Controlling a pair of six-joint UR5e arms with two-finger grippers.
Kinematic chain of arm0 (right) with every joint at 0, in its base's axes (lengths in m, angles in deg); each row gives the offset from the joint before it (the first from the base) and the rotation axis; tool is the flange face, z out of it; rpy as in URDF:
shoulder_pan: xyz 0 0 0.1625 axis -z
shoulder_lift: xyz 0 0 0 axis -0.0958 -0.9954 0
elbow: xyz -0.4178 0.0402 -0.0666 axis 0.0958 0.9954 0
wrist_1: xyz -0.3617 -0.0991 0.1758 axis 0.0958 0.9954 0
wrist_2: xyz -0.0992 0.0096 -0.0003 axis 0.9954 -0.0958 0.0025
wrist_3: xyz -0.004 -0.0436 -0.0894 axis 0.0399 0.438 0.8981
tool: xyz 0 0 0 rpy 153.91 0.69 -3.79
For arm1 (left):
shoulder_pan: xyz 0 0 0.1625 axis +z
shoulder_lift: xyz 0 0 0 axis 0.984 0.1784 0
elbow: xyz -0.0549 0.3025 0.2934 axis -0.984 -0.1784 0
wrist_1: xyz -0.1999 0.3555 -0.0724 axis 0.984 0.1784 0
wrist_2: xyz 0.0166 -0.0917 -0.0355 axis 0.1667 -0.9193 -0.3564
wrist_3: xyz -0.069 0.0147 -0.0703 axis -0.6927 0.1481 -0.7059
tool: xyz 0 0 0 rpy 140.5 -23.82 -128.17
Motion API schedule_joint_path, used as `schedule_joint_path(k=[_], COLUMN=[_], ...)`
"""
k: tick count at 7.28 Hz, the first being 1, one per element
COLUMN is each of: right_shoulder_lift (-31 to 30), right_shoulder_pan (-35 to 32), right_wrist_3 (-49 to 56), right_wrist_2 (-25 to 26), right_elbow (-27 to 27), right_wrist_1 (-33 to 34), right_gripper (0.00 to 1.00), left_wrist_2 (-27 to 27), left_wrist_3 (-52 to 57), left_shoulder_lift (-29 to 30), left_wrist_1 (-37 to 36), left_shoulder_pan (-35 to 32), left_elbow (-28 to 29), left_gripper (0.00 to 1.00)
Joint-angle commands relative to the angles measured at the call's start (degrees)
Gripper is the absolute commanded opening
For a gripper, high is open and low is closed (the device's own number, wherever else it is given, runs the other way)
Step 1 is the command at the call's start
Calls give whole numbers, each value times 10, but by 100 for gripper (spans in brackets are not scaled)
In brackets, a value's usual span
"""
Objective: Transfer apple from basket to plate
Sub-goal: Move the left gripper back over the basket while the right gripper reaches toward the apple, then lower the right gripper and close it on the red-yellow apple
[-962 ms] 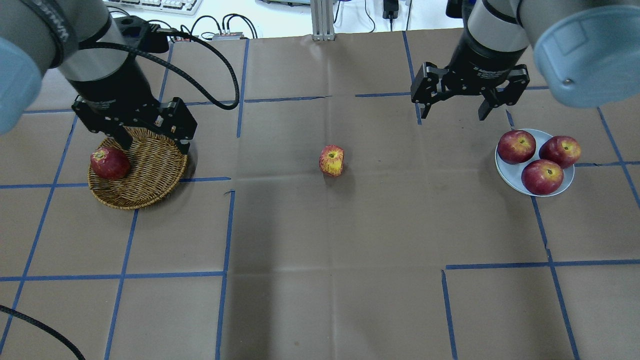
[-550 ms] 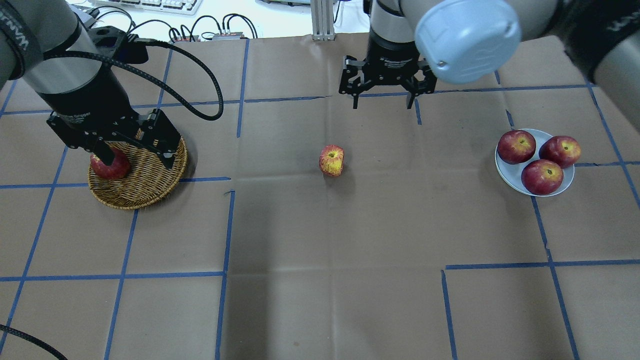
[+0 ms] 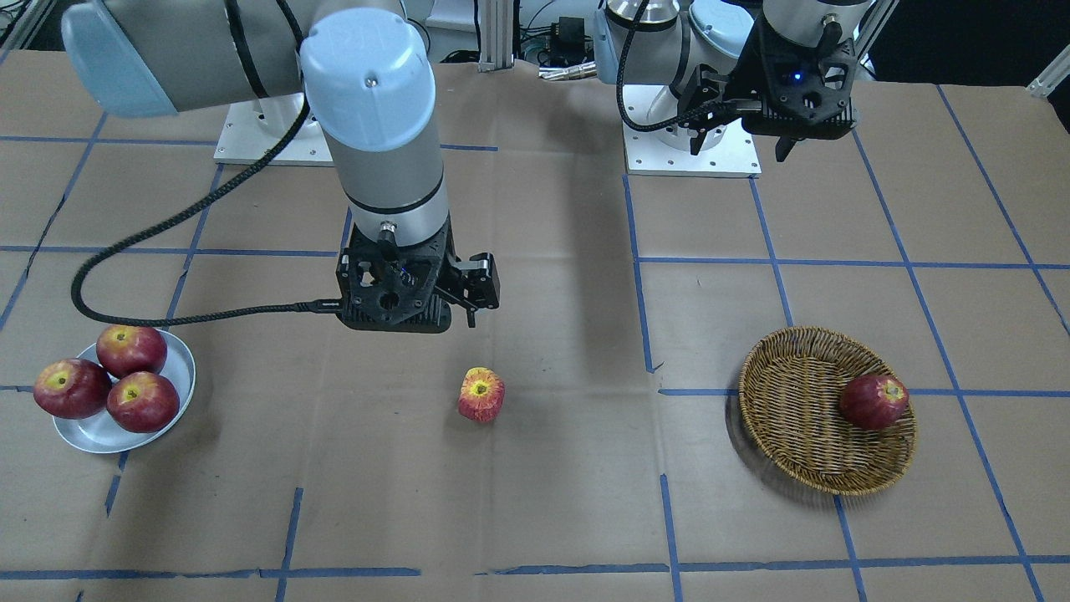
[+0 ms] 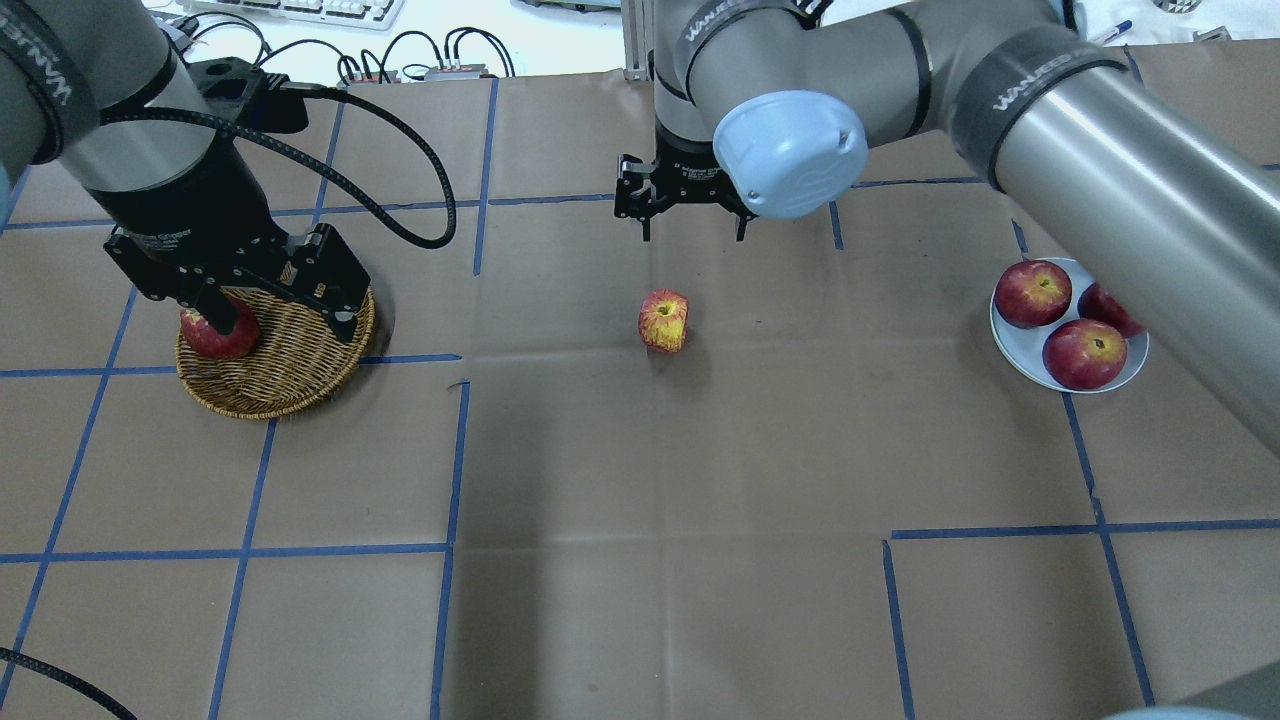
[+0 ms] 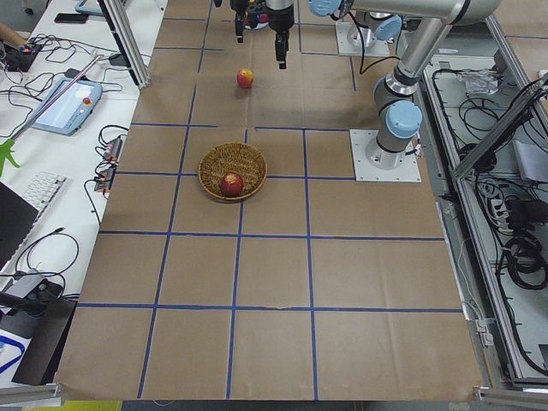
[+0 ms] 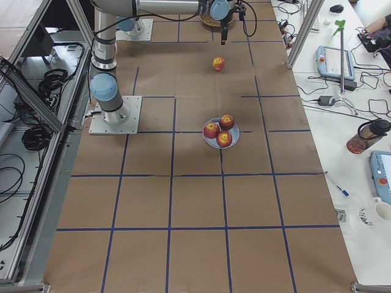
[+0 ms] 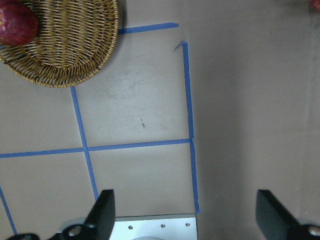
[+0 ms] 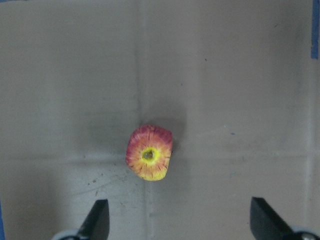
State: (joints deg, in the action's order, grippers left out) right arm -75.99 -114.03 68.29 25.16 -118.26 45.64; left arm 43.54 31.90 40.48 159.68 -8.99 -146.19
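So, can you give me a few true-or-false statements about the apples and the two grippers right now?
1. The streaky apple lies on the table, between the basket and the plate. True.
2. The basket is empty. False: one dark apple sits in it.
3. The plate holds three dark apples. True.
4. The right gripper holds the streaky apple. False: it is open and empty, and that apple lies on the table, untouched.
5. The left gripper is shut. False: its fingers stand wide apart with nothing between them.
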Motion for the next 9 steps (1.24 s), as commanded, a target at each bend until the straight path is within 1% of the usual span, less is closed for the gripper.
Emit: schedule_joint_path(k=[1,3,4,5,7,8,9], right_shoulder_lift=[38,62,73,82,100,106,108], right_shoulder_pan=[-15,-15,-15,-16,-20,-22,-22], right_wrist_3=[-1,1,2,2,1,-1,-1], right_wrist_2=[1,1,1,1,1,1,3], right_elbow=[-55,-104,-118,-121,-120,-120,-119], right_wrist_1=[128,211,234,247,247,261,263], right_gripper=[100,100,100,100,100,100,93], left_wrist_2=[-1,0,0,0,1,1,1], left_wrist_3=[0,0,0,0,2,2,2], left_shoulder_lift=[6,6,4,3,1,1,-2], left_wrist_1=[-2,-3,-3,-2,-2,-2,-2], left_shoulder_pan=[-2,-17,-17,-17,-17,-17,-17], left_elbow=[0,0,0,-2,-4,-4,-4], left_gripper=[99,99,99,99,99,99,99])
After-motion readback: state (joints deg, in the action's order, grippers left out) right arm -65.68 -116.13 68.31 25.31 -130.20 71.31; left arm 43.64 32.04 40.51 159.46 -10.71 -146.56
